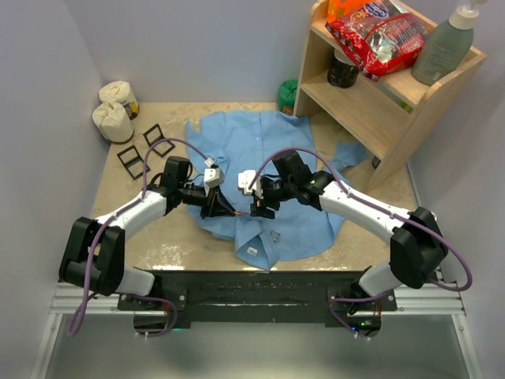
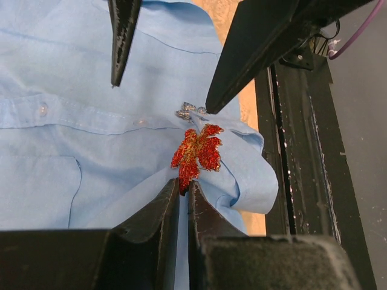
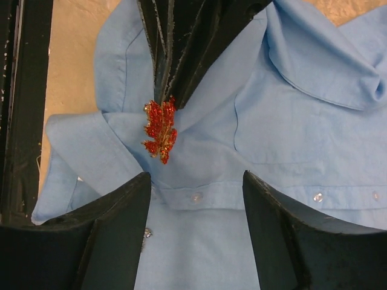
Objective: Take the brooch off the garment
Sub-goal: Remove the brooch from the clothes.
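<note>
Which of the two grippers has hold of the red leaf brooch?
The left gripper: its jaws are pinched shut on the tip of the brooch; the right gripper has open jaws.

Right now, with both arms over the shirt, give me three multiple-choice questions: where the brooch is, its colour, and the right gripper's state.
1. The brooch is now:
A) between the left gripper and the right gripper
B) on a sleeve far from both
C) under the collar label

2. The brooch is:
A) silver and blue
B) red and gold
C) green

3. The right gripper is:
A) shut on the brooch
B) shut on cloth
C) open

Answers:
1 A: both wrist views show it between the two sets of fingers.
2 B: its leaf shape glitters red with gold edges.
3 C: its fingers stand wide apart, gripping nothing, while the left gripper pinches the brooch's tip.
</note>
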Robot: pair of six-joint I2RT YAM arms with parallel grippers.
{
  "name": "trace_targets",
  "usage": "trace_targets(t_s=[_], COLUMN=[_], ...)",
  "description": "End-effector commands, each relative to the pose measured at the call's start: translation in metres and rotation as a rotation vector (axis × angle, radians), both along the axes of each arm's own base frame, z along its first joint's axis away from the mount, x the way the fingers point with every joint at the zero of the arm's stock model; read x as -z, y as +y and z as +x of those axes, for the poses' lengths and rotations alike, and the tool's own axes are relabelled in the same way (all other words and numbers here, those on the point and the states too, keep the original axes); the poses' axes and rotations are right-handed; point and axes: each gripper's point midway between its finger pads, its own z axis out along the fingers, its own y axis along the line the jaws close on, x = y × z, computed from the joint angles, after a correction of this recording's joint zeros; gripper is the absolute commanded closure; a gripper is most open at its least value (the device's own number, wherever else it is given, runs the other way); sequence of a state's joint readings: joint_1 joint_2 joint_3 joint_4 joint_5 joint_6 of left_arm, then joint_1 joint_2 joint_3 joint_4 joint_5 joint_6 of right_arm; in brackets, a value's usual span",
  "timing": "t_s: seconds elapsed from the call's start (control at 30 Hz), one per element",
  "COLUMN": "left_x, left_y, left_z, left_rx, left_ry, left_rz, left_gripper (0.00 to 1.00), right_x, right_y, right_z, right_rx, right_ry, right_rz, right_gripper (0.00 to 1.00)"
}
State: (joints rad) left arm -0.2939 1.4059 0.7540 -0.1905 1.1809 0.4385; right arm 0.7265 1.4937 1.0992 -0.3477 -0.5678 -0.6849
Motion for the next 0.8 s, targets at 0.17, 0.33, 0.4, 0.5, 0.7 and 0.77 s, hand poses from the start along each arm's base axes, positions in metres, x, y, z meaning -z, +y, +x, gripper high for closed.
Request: trace_targets(t_s=[0.17,0.33,0.4,0.5,0.7,0.77], left_x=[-0.021,-0.024,-0.024,-0.024,-0.026,-0.026], left_y=[-0.005,-0.006,-0.007,-0.007,-0.006,-0.006], left_z=[0.006,0.007,0.006,0.007,0.009,0.009], left_rx=[0.024,0.030,0.033,0.029,0.020,0.016], left_ry=[-0.050,-0.064,-0.053,-0.042,-0.040,-0.036], left_rz=[-0.141,-0.165,-0.171,-0.174,-0.185,-0.193], left_gripper=[1.00,1.00,1.00,1.00,1.00,1.00], right_x=[-0.010,-0.009,-0.009,-0.009,-0.005,-0.004], right_y=[0.008,0.012,0.013,0.016,0.017,0.018], right_z=[-0.001,-0.003,-0.003,-0.006,-0.010,-0.011], right_rx=[-0.036,-0.044,-0.046,-0.058,-0.072,-0.075], right_ry=[-0.041,-0.037,-0.039,-0.037,-0.038,-0.038], right_rz=[0.034,0.038,0.040,0.041,0.033,0.033], right_gripper=[0.39,0.48,0.54,0.59,0.66,0.69])
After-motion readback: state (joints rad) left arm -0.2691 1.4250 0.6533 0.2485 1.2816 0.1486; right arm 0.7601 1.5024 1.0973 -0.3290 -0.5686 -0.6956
